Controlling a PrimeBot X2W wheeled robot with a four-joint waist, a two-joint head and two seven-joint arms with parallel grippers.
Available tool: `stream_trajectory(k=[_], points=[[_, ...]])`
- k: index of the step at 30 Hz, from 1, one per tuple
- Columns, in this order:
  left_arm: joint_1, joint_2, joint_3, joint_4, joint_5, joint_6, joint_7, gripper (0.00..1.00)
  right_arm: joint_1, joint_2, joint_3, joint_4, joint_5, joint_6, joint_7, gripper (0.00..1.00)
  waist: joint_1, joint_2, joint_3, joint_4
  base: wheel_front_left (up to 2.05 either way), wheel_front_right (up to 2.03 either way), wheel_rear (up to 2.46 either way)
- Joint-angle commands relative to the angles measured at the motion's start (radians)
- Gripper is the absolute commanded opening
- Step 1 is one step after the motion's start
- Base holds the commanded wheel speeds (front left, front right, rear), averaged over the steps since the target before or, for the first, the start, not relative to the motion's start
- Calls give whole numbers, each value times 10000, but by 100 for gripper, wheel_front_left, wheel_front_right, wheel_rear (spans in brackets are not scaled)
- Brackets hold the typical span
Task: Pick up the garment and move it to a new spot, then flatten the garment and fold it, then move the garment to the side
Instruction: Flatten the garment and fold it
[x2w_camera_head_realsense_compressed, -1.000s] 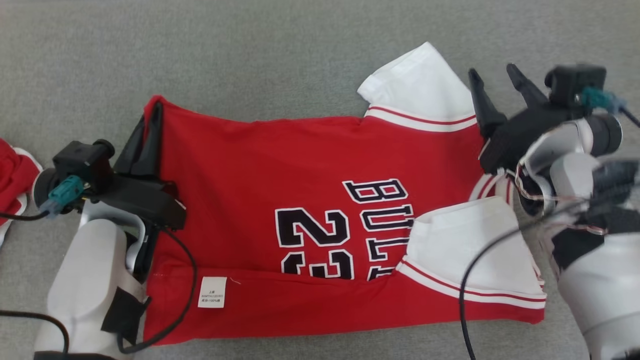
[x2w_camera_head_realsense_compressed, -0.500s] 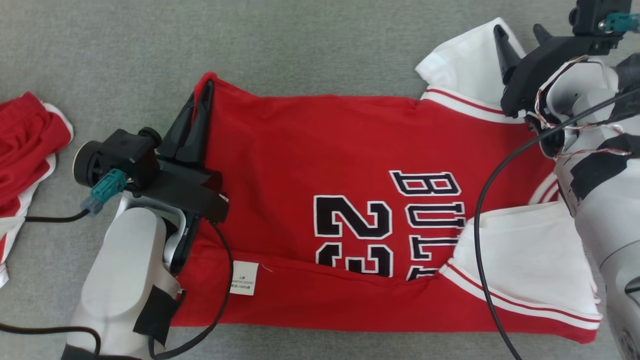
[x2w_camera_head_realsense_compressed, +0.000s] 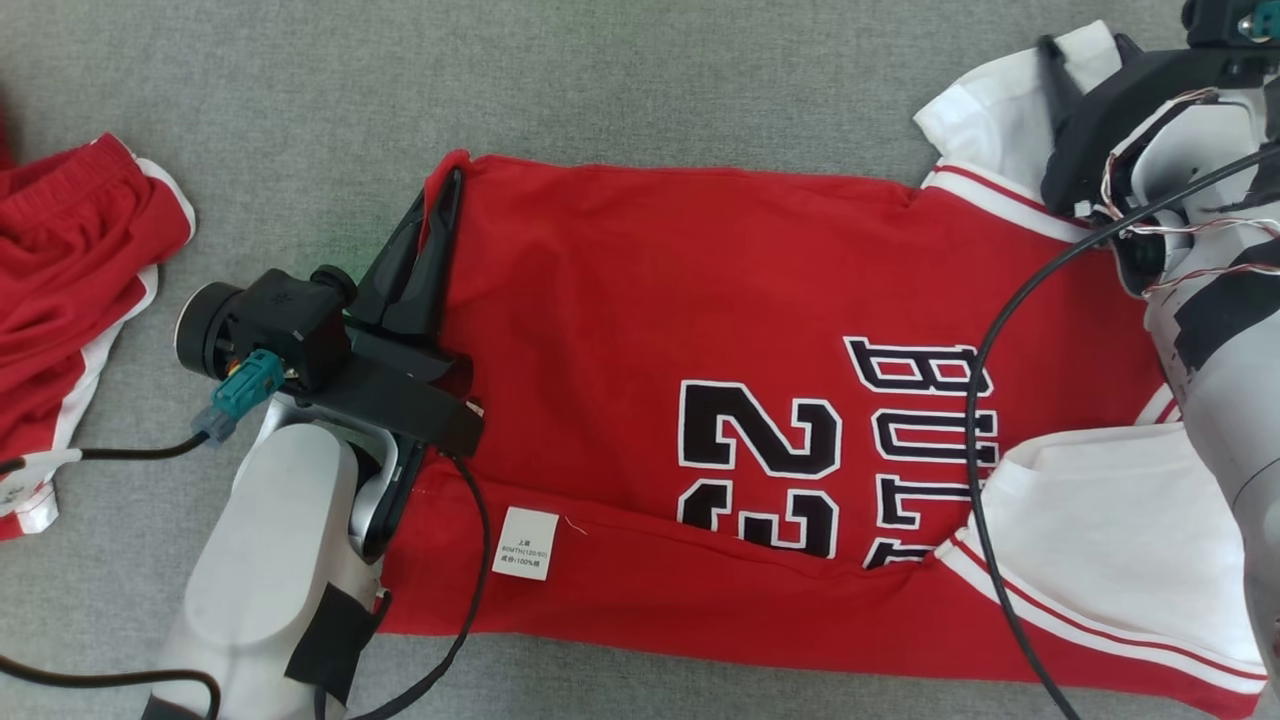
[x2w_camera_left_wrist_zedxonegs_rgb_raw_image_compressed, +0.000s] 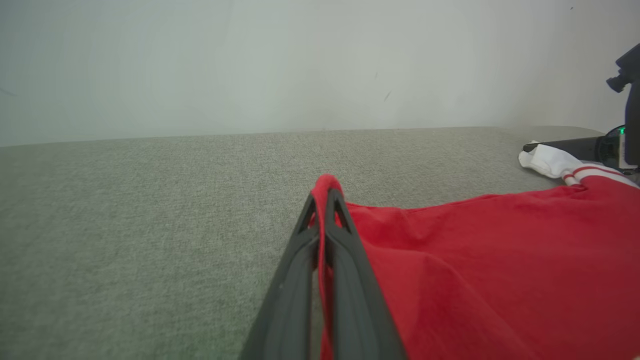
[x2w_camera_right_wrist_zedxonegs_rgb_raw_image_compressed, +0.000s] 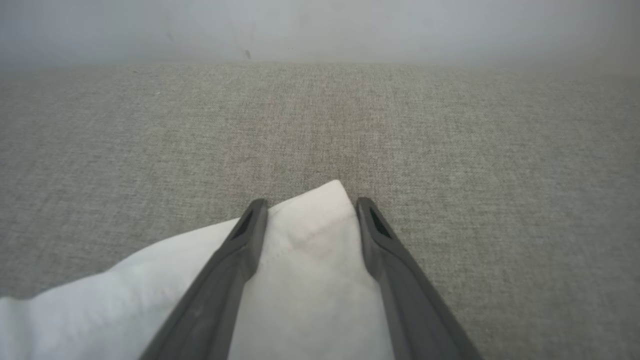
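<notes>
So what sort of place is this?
Probably a robot test room for folding clothes: a red jersey spread on a grey fabric-covered surface, a bare pale wall behind, another red garment alongside.

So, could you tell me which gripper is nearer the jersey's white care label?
Left. The left gripper pinches a hem corner of the jersey, at the care label end; the right gripper, open, straddles the white sleeve at the opposite end.

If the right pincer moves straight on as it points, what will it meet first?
Likely the white sleeve tip of the red jersey, between its open fingers; beyond, bare grey cloth surface.
</notes>
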Motion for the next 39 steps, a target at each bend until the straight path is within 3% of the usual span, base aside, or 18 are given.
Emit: stream_trajectory(k=[1, 7, 17, 31, 39], points=[[43, -17, -40, -23, -28, 63, -41, 0, 55, -49, -31, 177, -179, -6, 7, 0, 0, 0, 32, 53, 0, 0, 0], [214, 77, 59, 47, -106, 101, -45, 0, 143, -9, -164, 226, -434, -6, -308, 0, 0, 0, -161, -59, 0, 0, 0], [929, 333, 420, -117, -309, 162, -49, 0, 923, -9, -59, -656, 132, -6, -2250, 0, 0, 0, -958, -462, 0, 0, 0], [2091, 579, 809, -426, -455, 344, -50, 0, 5249, -1174, 306, -6752, 2975, -6, -2461, 0, 0, 0, -1901, -1055, 0, 0, 0], [2814, 535, 898, -803, -445, 383, -50, 0, 7753, -1583, 105, -9186, 3711, -6, -2463, 0, 0, 0, -2435, -1197, 0, 0, 0]])
